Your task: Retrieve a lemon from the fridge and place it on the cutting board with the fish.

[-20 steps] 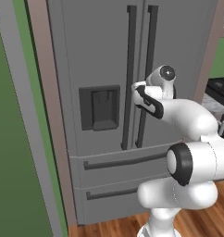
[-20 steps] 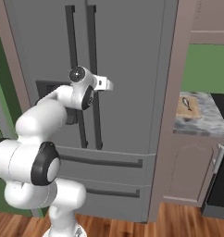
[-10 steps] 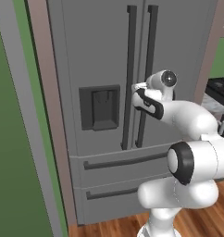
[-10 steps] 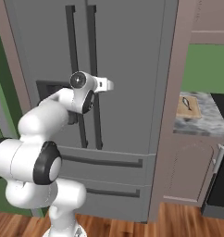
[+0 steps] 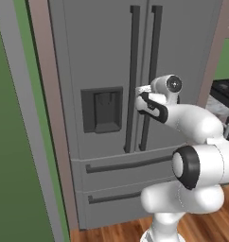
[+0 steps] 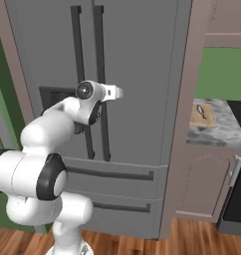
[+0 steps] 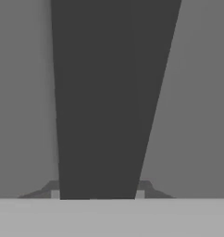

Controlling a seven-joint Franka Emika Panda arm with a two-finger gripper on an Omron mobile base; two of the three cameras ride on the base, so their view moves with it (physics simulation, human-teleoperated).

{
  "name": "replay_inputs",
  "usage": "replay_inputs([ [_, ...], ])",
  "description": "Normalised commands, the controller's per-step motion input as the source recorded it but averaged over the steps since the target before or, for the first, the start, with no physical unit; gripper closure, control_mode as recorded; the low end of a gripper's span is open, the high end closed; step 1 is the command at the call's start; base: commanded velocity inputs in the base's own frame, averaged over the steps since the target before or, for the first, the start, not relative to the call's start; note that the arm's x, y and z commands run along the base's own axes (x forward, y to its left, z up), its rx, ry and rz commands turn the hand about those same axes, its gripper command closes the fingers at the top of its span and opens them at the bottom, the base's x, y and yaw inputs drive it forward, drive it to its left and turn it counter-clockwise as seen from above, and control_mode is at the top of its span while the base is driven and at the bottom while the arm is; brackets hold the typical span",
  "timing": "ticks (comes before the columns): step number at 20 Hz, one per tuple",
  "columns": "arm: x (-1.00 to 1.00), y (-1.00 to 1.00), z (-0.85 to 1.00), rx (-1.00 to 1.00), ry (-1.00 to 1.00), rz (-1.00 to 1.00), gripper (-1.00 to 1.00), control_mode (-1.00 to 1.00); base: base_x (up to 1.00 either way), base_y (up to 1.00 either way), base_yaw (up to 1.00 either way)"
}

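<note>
Two fridge point(image 5: 102, 56) doors shut; gripper point(image 5: 141, 99) clenched on the right door's handle point(image 7: 104, 102), its long axis vertical. Lemon presumably inside, behind that door. Board point(image 6: 202, 115) sits well right, on the counter.

Two base views look forward from behind the pincer point(image 5: 141, 97), one from its left and one from its right, both sharing the fridge point(image 5: 97, 56) front, while the hand view sits very near a dark handle point(image 7: 104, 102) straight ahead.

Closed fridge point(image 5: 102, 56) doors (interior blocked)
</note>
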Motion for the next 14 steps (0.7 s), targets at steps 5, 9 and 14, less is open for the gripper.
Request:
replay_inputs([
  [5, -0.88, -0.74, 0.38, 0.00, 0.00, -0.03, 1.00, -1.00, 0.00, 0.00, 0.00],
  [9, -1.00, -0.98, 0.45, 0.01, 0.04, -0.01, 1.00, -1.00, 0.00, 0.00, 0.00],
  [14, -1.00, -1.00, 0.44, 0.05, 0.18, 0.00, 1.00, -1.00, 0.00, 0.00, 0.00],
])
